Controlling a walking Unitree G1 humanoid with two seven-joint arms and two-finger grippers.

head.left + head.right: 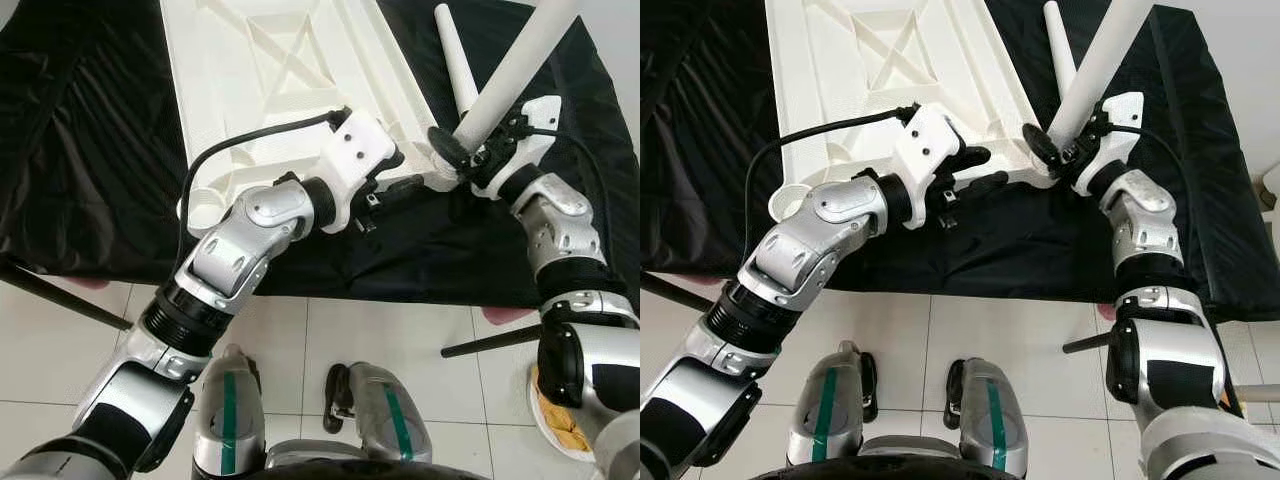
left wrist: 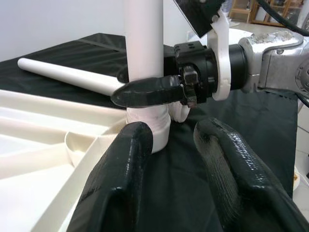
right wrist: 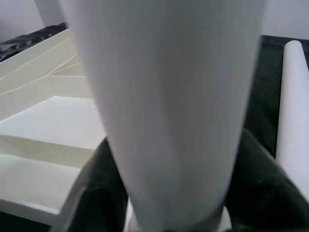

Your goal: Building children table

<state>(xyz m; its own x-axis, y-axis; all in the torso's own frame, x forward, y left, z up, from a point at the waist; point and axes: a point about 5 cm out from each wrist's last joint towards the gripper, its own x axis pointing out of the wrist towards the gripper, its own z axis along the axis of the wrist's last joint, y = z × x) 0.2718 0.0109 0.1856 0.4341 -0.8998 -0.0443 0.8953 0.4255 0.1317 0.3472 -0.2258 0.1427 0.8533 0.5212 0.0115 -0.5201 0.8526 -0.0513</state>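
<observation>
You have the white tabletop lying upside down on a black cloth, ribs up, with round leg sockets at its corners. The corner socket nearest your right arm holds the foot of a white table leg, which stands tilted up out of it. The socket at the other near corner has nothing in it.

Your right gripper is closed around that leg just above the socket, one black finger wrapped across its front in the left wrist view. Your left gripper sits at the tabletop's near edge just beside that same corner, its two fingers spread apart and holding nothing; one pad lies against the socket's side or just short of it, you cannot tell which.

A second white leg lies loose on the cloth beyond the right gripper, near the standing leg. The cloth's near edge hangs over tiled floor, and between the two grippers there is only a narrow strip of cloth. To the left of the tabletop the cloth lies open and wide.
</observation>
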